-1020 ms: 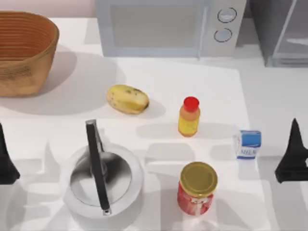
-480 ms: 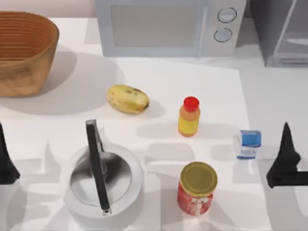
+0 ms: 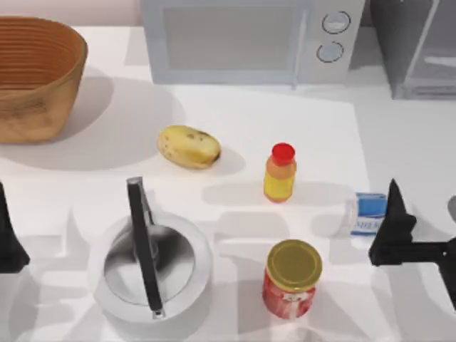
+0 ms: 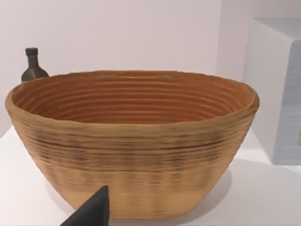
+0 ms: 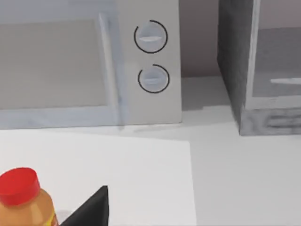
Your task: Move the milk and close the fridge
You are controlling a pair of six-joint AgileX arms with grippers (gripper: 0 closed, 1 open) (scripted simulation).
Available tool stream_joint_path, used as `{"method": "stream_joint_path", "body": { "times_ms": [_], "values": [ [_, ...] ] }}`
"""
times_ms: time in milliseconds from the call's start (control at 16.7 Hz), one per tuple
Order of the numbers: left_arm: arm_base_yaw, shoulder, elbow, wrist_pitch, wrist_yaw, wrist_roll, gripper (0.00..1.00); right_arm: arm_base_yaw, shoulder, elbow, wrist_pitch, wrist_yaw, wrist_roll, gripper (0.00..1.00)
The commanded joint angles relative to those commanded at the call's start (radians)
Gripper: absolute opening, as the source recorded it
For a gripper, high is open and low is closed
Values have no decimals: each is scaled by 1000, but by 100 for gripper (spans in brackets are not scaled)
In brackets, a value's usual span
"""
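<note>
Right jaws (image 3: 390,214): beside the milk carton (image 3: 368,211), still moving in; opening I cannot tell.
Milk: right of counter (image 3: 214,107), ungrasped.
Fridge (image 3: 417,50): back right.
Left jaws (image 3: 7,235): parked left.

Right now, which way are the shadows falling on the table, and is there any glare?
Top view: soft shadows fall to the right of the basket, potato and yellow bottle, and the kettle carries a dull sheen. Left wrist view: the basket shades the table beside it. Right wrist view: even light, no glare on the microwave.
</note>
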Motion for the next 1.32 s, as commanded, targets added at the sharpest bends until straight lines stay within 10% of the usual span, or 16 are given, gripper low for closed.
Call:
{"method": "stream_joint_path", "body": {
  "times_ms": [540,1320],
  "values": [
    [0,0,0,0,0,0,100,-61,492,241,-224,-92,268,100],
    [0,0,0,0,0,0,100,-160,634,291,-108,-180,204,100]
  ]
}}
